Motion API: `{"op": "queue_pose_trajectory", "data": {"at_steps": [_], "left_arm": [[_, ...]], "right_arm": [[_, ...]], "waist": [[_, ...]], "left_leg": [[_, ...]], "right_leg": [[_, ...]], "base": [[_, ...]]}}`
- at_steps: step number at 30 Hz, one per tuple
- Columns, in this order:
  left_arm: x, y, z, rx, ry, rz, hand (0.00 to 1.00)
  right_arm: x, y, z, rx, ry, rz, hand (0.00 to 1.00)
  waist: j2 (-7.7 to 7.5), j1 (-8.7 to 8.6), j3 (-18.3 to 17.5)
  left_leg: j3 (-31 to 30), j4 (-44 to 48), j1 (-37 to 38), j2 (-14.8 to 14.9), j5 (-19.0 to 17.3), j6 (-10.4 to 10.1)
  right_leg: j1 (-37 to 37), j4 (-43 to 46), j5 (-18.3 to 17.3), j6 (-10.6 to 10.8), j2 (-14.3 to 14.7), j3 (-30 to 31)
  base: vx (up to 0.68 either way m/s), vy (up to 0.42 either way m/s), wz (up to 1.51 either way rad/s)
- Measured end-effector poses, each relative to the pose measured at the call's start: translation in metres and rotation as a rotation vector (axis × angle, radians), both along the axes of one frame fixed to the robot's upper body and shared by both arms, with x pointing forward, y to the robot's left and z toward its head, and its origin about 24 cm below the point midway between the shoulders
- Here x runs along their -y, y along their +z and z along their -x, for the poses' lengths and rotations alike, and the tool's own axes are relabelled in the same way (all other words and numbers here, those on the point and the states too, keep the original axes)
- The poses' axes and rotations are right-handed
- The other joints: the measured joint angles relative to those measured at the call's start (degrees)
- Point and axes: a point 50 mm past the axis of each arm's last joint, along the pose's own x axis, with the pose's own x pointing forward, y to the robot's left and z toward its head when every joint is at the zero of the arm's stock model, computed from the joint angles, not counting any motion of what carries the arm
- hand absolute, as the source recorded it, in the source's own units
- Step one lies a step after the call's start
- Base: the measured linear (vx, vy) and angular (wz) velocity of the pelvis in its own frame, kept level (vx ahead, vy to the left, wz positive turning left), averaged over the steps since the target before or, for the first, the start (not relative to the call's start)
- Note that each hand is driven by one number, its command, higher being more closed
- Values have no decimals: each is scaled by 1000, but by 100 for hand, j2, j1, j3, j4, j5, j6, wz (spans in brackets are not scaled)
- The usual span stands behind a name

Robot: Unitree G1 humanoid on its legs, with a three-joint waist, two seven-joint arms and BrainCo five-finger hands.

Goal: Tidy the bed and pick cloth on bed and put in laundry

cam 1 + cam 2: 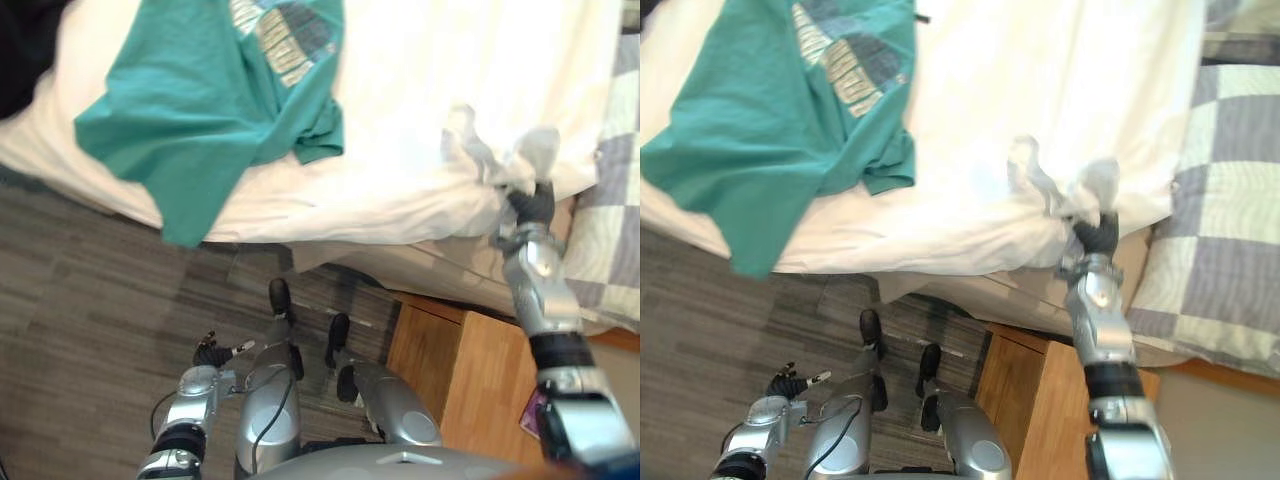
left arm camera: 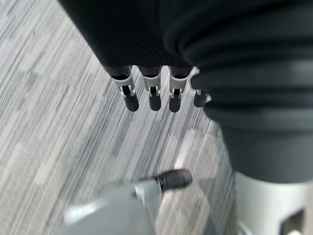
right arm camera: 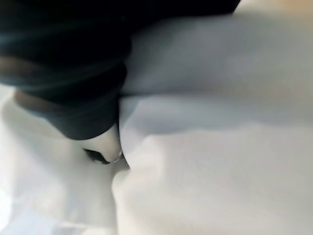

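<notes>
While the white sheet is bunched at the right hand, whose grip cannot be told, the teal shirt is seen draped over the bed edge, not yet collected. The left hand is held open and empty above the floor.

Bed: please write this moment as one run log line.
right hand: in bunched white sheet | left hand: open, low over floor | teal T-shirt: on bed, not picked

Open grey floor is seen beside the bed. The right side is obstructed by a wooden cabinet.
</notes>
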Motion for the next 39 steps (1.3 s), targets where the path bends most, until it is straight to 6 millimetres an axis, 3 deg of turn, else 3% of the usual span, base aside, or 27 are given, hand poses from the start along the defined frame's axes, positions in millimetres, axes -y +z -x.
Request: {"op": "queue_pose_trajectory", "data": {"at_steps": [2,6,7,13,18,22,25,27,28,30,32,34,35,36,39], "left_arm": [[7,-6,7,-39,-30,22,0],[13,-17,29,-111,-31,58,0],[14,-22,40,-141,-23,66,0],[23,-40,84,-277,9,132,0],[32,-46,101,-303,29,199,0],[34,-47,108,-296,81,248,0],[36,-49,110,-294,109,291,0],[36,-50,109,-294,114,301,0],[36,-50,109,-292,109,312,0],[36,-50,111,-296,103,325,0],[37,-50,112,-307,101,336,0],[38,-50,113,-312,97,337,0],[39,-50,115,-315,97,339,0],[39,-51,117,-320,97,340,0],[38,-50,122,-325,105,333,0]], "right_arm": [[-1,-22,17,-58,-22,-27,0],[-5,-42,33,-86,-46,-81,0],[-6,-50,40,-103,-54,-104,0],[0,-101,80,-213,-205,-343,0],[5,-139,141,-299,-406,-496,0],[-2,-170,189,-450,-552,-599,0],[6,-184,229,-523,-733,-639,0],[12,-183,240,-529,-806,-622,0],[15,-182,243,-539,-838,-594,100],[19,-176,238,-550,-841,-523,100],[26,-155,213,-462,-798,-434,100],[34,-127,182,-342,-724,-337,100],[39,-105,163,-253,-662,-269,100],[40,-85,149,-173,-612,-230,100],[33,-38,114,28,-435,-209,100]], "waist": [[38,-53,-225],[155,-119,-644],[222,-118,-830],[603,-279,-1125],[825,-324,-1298],[875,-305,-1508],[886,-296,-1654],[882,-308,-1675],[880,-297,-1731],[874,-306,-1788],[891,-304,-1799],[940,-306,-1831],[916,-328,-1920],[989,-330,-1932],[966,-338,-1998]], "left_leg": [[31,-28,129,-64,-2,0],[110,-34,443,-74,-57,2],[161,-35,504,-77,-75,13],[486,-38,934,-207,-277,83],[1022,-40,1370,-343,-621,168],[1462,-40,1589,-449,-888,152],[1629,-39,1720,-571,-1063,163],[1689,-39,1831,-635,-1147,199],[1697,-40,1875,-676,-1165,200],[1583,-40,1920,-737,-1207,203],[1499,-38,2019,-755,-1235,203],[1430,-36,2068,-751,-1260,196],[1410,-34,2049,-718,-1266,199],[1374,-33,2038,-677,-1266,198],[1308,-26,2043,-544,-1257,187]], "right_leg": [[122,31,-204,18,-70,47],[394,105,-403,57,-88,120],[429,114,-469,108,-100,150],[724,91,-524,211,-249,460],[1026,9,-532,308,-452,673],[1175,-78,-499,362,-682,667],[1279,-139,-500,361,-834,657],[1389,-173,-504,360,-907,657],[1427,-187,-505,361,-946,657],[1486,-177,-495,369,-989,597],[1566,-97,-492,368,-1000,386],[1573,-31,-491,364,-984,284],[1560,-11,-468,331,-945,286],[1556,7,-436,281,-892,283],[1511,128,-414,230,-743,282]], "base": [[26,-38,-2],[9,-17,-3],[22,0,-13],[36,58,-26],[65,94,-42],[65,104,-48],[87,88,-19],[95,63,-13],[94,48,-10],[120,20,2],[104,-21,10],[92,-43,18],[103,-71,26],[107,-106,29],[51,-112,16]]}}
